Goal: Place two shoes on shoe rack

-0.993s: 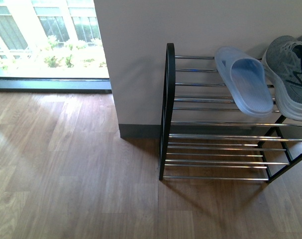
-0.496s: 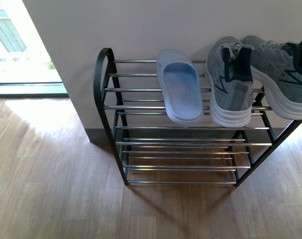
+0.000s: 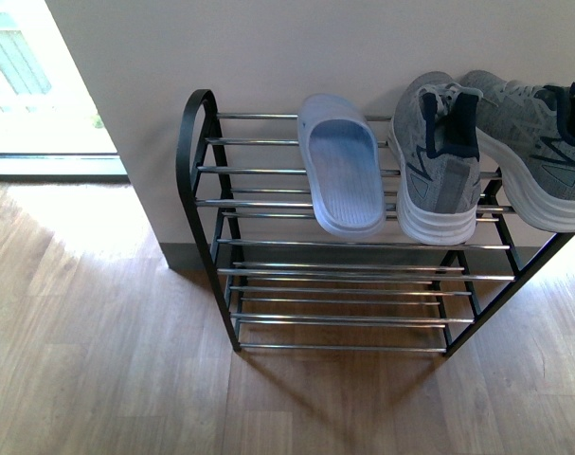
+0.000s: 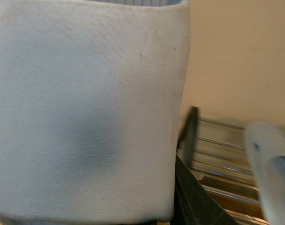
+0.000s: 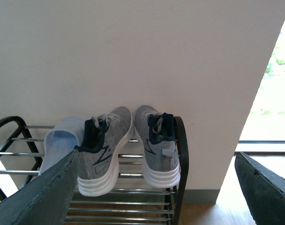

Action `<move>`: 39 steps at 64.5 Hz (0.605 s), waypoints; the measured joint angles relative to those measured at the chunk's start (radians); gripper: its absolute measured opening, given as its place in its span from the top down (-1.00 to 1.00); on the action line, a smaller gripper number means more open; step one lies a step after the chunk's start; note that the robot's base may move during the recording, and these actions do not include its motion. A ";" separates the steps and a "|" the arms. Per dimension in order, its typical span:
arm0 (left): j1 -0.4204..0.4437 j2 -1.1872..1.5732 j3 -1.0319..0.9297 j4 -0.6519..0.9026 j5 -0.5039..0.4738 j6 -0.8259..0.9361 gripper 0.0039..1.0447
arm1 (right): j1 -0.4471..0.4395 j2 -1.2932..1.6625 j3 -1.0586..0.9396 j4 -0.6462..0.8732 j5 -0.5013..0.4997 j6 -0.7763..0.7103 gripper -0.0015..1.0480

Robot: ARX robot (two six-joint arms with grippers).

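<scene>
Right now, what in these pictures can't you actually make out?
- Left wrist view: a pale blue surface fills most of the frame, too close to identify.
- Front view: right grey sneaker cut off by the edge.
- Right wrist view: slide sandal partly hidden behind the right end effector.

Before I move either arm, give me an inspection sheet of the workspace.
Surface: wooden floor, bare in front of the shoe rack.
Job's things: one pale blue sandal and two grey sneakers sit on the rack's top tier; lower tiers hold nothing.
Clutter: nothing seen.
Grippers: right gripper open, holding nothing, facing the rack. Left wrist view is mostly filled by a pale blue-white surface, possibly the second sandal; left gripper is closed, holding it.
Cables: nothing seen.
Surroundings: white wall behind the rack, bright window to the left.
</scene>
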 joint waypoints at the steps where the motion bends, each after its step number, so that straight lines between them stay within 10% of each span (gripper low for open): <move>1: -0.001 0.023 0.015 0.000 0.013 -0.008 0.97 | 0.000 0.000 0.000 0.000 0.000 0.000 -0.82; 39: -0.073 0.902 0.821 -0.191 0.311 -0.393 0.97 | 0.000 0.000 0.000 0.000 0.000 0.000 -0.82</move>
